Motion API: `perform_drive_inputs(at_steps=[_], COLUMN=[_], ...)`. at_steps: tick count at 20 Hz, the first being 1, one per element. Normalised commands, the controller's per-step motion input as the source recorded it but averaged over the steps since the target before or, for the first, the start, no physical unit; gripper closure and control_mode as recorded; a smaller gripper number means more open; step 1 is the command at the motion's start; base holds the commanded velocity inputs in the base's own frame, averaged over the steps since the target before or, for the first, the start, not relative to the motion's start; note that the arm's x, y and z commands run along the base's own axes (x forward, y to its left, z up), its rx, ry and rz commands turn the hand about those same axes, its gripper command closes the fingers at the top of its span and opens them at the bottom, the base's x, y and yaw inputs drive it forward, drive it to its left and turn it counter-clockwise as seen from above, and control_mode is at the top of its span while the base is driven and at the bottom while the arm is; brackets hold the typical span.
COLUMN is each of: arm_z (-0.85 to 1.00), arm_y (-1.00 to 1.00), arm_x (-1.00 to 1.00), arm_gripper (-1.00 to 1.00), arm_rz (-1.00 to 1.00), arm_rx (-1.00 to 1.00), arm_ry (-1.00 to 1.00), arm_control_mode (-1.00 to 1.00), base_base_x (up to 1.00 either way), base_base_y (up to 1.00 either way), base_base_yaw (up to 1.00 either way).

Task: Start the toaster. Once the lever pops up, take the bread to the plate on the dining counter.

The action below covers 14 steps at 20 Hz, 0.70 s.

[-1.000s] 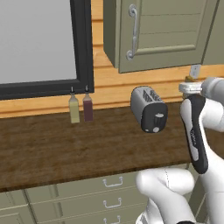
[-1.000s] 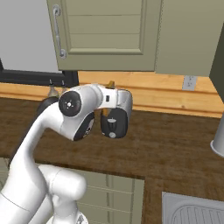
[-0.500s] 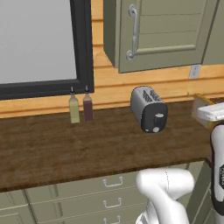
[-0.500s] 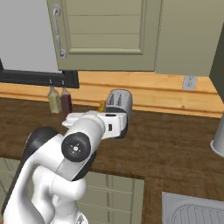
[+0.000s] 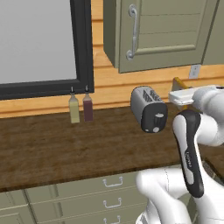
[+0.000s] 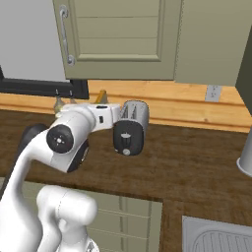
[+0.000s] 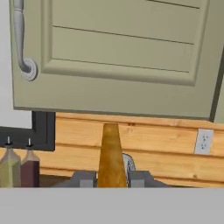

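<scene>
Two-finger gripper (image 7: 112, 178) clamped on golden-tan square bread slice (image 7: 110, 154), frame centre, lifted clear of silver-grey toaster (image 5: 148, 109) for carrying.

The toaster (image 5: 148, 109) is showing smooth brushed-looking metal with a matt black end panel. The desk (image 5: 52, 148) is looking like dark grained wood. The bread (image 7: 111, 157) is looking dry and matt.
</scene>
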Motion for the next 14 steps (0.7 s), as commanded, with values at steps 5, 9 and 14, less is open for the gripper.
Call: perform_drive_inputs(at_steps=[5, 9, 14], arm_z=[0.0, -0.06, 0.0], arm_y=[0.06, -0.01, 0.0], arm_x=[0.03, -0.31, 0.0], arm_gripper=[1.0, 1.0, 1.0], arm_rz=[-0.03, 0.01, 0.0], arm_rx=[0.0, -0.01, 0.0], arm_ry=[0.0, 0.0, 0.0], arm_control_mode=[-1.0, 1.0, 1.0], base_base_x=[0.0, -0.25, -1.0], base_base_y=[0.0, -0.03, -0.19], base_base_yaw=[0.0, 0.01, 0.04])
